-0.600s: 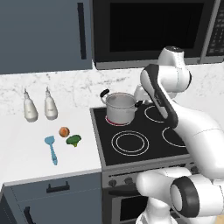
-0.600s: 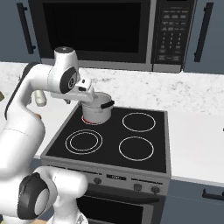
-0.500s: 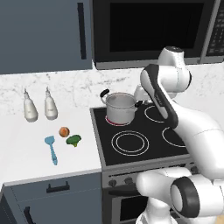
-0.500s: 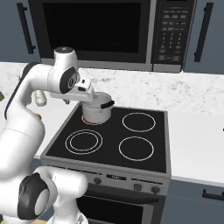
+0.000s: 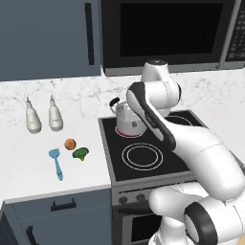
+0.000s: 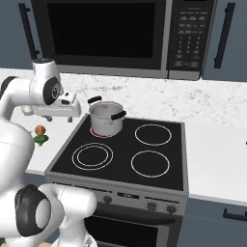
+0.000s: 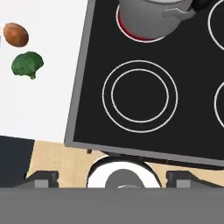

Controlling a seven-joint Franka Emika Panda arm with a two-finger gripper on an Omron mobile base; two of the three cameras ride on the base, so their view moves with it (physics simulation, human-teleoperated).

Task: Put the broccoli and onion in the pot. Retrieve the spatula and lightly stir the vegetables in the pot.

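1. The shiny steel cylindrical pot [image 5: 129,119] with black side handles sits on the back-left burner of the black glass stovetop [image 5: 158,162], the ring under it glowing red.
2. In the right base view the same pot [image 6: 106,118] stands just beyond the arm's hand, one black handle pointing toward the front.
3. The claw [image 7: 112,178] hangs high over the front edge of the stove with its jaws spread wide, two dark finger tips [image 7: 43,179] far apart at the bottom of the hand view, nothing between them.
4. Out on the white desk [image 5: 28,162], left of the stove, the small round orange-brown onion [image 5: 70,144] lies nearest the wall side of the little group.
5. Just beside it, toward the front and right, sits the small dark-green lumpy broccoli floret [image 5: 80,153]; whether the two touch I cannot tell.
6. From the hand view, onion [image 7: 16,35] and broccoli [image 7: 27,64] lie close together, both apart from the stove's edge.
7. The small light-blue spatula [image 5: 56,162] lies flat on the desk to the left of the broccoli, blade toward the wall, thin handle pointing to the front.
8. Two white bottles [image 5: 44,117] stand upright side by side near the marbled back wall, well apart from the vegetables.
9. A dark microwave [image 6: 101,36] hangs above the stove.
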